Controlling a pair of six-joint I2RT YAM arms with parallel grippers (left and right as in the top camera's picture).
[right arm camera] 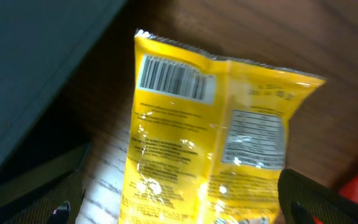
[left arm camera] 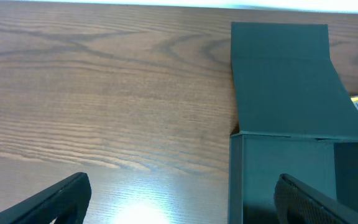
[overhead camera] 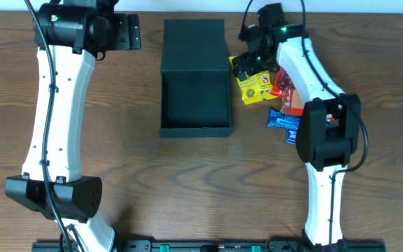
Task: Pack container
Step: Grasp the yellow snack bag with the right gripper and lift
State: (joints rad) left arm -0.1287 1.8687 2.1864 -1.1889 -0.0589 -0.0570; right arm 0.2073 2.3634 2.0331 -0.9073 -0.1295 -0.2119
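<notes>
Overhead, the container (overhead camera: 194, 94) lies lengthwise near-to-far, flap (overhead camera: 194, 43) at the far end; left end effector (left arm camera: 182, 186) released, right end effector (right arm camera: 182, 186) likewise.

Matte dark green-black rectangular cardboard container (overhead camera: 194, 105), open-topped, centred on the wooden table (overhead camera: 138, 140), hinged flap lid (overhead camera: 194, 42) laid back flat.

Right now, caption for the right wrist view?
Open right gripper poised over a yellow snack packet beside the dark container.
</notes>
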